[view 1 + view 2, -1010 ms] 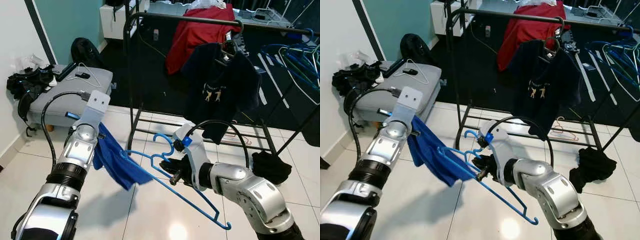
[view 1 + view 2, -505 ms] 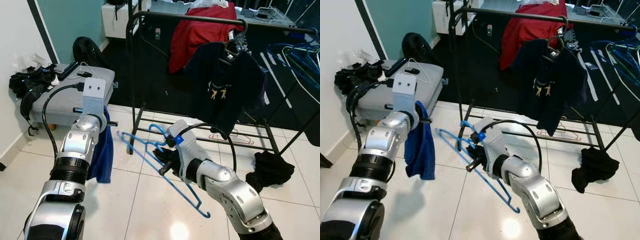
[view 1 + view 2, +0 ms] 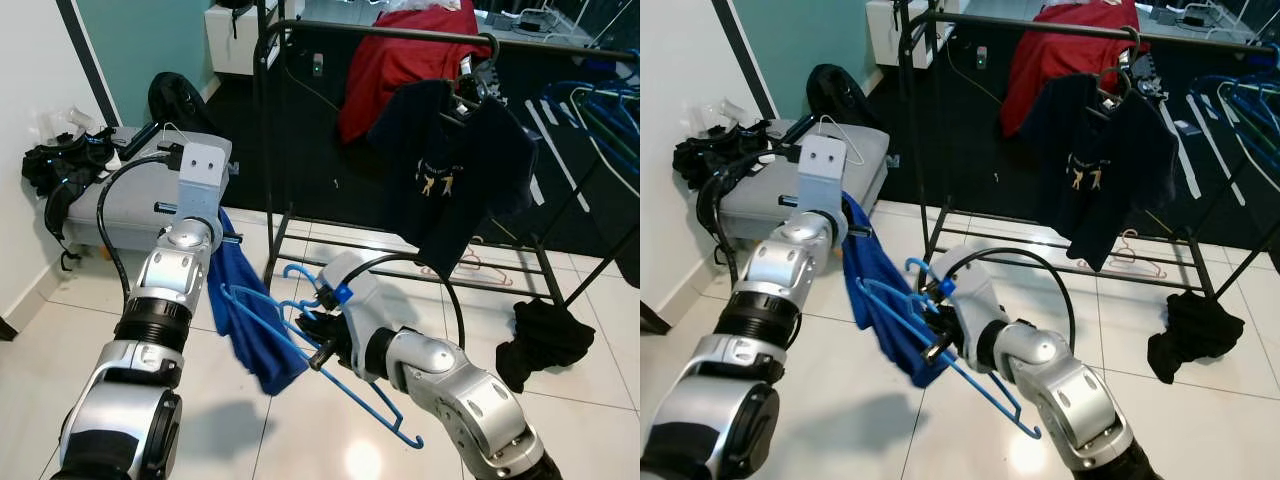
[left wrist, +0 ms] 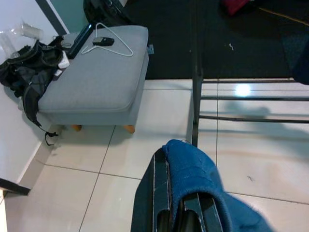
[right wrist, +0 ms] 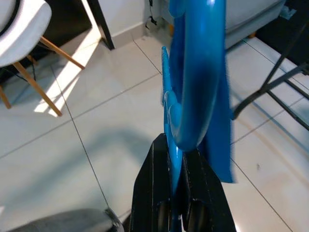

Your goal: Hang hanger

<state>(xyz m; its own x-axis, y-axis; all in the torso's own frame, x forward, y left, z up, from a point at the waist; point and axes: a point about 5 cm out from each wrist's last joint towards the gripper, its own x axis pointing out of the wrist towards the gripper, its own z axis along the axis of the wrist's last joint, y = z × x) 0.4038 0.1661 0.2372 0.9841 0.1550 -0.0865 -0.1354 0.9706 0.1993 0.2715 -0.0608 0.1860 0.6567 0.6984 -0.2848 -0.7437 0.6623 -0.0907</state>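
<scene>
My right gripper (image 3: 325, 345) is shut on a blue plastic hanger (image 3: 350, 375), held low over the tiled floor; its hook (image 3: 298, 273) points up and its far arm reaches in front of a blue cloth (image 3: 250, 320). That blue cloth hangs from my left gripper (image 3: 222, 240), which is shut on its top edge. The right wrist view has the black fingers (image 5: 159, 193) clamped on the hanger (image 5: 193, 72). In the left wrist view the cloth (image 4: 193, 169) drapes over the fingers (image 4: 161, 193). A black clothes rack (image 3: 270, 130) stands behind, its top bar (image 3: 380, 35) carrying a dark shirt (image 3: 450, 170); a red garment (image 3: 400, 65) lies beyond it.
A grey ottoman (image 3: 130, 190) with a white hanger (image 3: 185, 135) sits at the left by the wall, black bags (image 3: 60, 165) beside it. More blue hangers (image 3: 600, 110) hang at the right. A dark garment (image 3: 545, 335) lies on the floor by the rack's foot.
The hanger's arm has moved left in front of the blue cloth, which now spreads behind it instead of hanging straight down. The camera shifted slightly.
</scene>
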